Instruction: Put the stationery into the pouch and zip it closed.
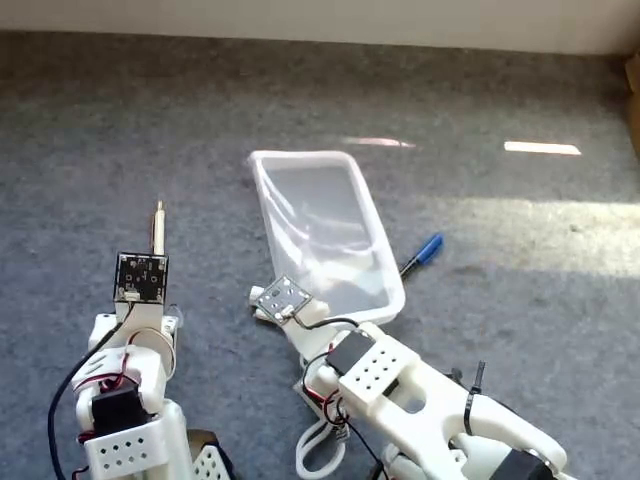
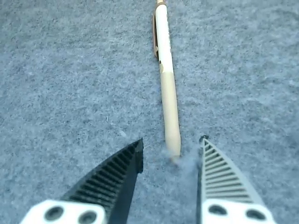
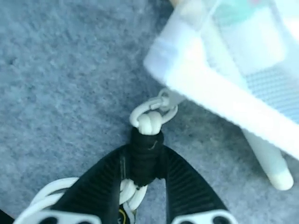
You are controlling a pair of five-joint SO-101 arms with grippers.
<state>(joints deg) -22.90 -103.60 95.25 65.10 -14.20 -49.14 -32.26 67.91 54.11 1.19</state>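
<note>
A translucent white pouch (image 1: pixel 320 225) lies on the grey carpet. A cream pen (image 1: pixel 158 226) lies to its left and a blue pen (image 1: pixel 422 251) to its right. My left gripper (image 2: pixel 170 145) is open, low over the carpet, with the near end of the cream pen (image 2: pixel 167 88) between its fingertips. My right gripper (image 3: pixel 145 153) is shut on the black zipper pull (image 3: pixel 145 156). A white cord (image 3: pixel 150 119) ties the pull to a ring at the corner of the pouch (image 3: pixel 219 88). A white stick-like item (image 3: pixel 267 159) pokes out from under the pouch.
A loop of white cord (image 1: pixel 318 452) lies on the carpet by the right gripper. The left arm (image 1: pixel 130 390) stands at the near left. Bare carpet stretches beyond the pouch, with sunlit patches (image 1: pixel 540 148) at the far right.
</note>
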